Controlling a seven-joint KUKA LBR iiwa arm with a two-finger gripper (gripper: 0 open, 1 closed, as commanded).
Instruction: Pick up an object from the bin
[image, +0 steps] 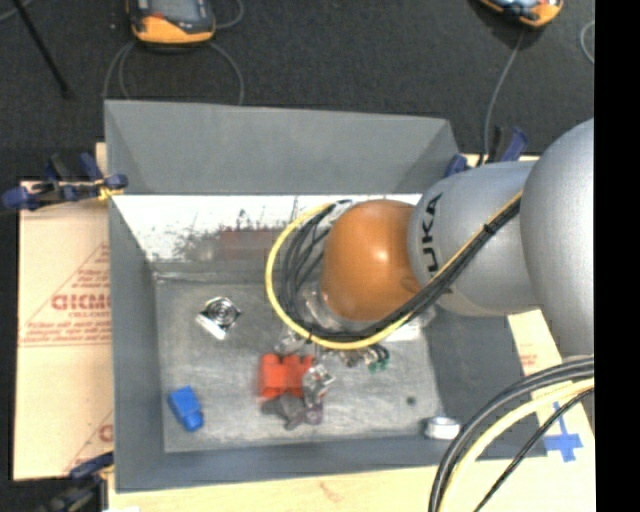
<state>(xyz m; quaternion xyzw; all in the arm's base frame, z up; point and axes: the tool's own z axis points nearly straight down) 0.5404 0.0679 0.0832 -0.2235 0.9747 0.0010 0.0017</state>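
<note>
Gripper (318, 384) sits low, mid-bin (132, 330), just right of a red block (281, 374), w/ a small dark piece (297, 412) just below it. We can't tell if it's spread or closed. To do this well, we'd centre over the red block, square to its sides, before closing, & keep off the dark piece. Blue block (185, 408) & shiny metal bit (218, 316) lie well apart, to the left.
</note>
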